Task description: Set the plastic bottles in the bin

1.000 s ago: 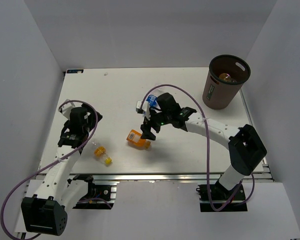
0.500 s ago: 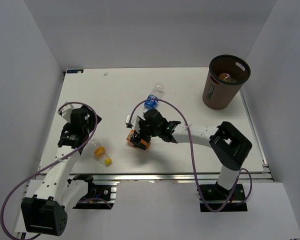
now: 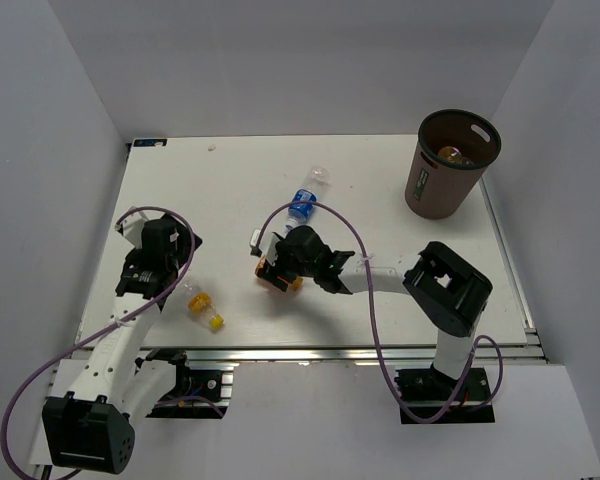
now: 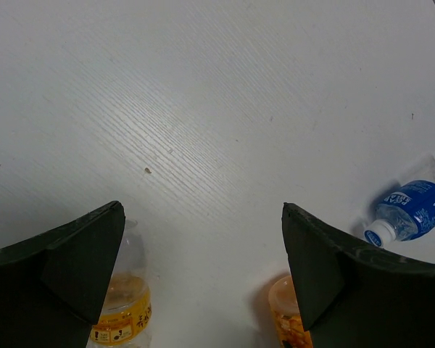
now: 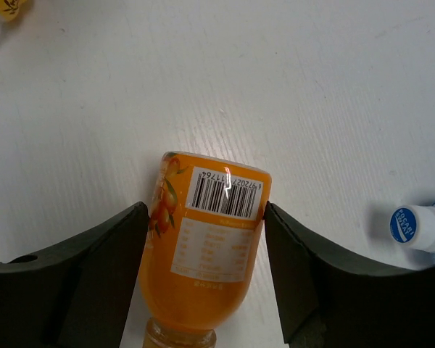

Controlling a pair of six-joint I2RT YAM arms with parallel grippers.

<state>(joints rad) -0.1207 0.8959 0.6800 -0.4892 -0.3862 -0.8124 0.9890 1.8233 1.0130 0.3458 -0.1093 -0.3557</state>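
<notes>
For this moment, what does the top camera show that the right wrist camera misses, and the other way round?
Only the top view: the bin at the far right corner with a bottle already inside, and the left arm standing apart from the action. Only the right wrist view: the barcode label on the orange bottle, and the right gripper with its fingers close against both its sides. Both: that orange bottle lying on its side, and the blue-label bottle beyond it.
</notes>
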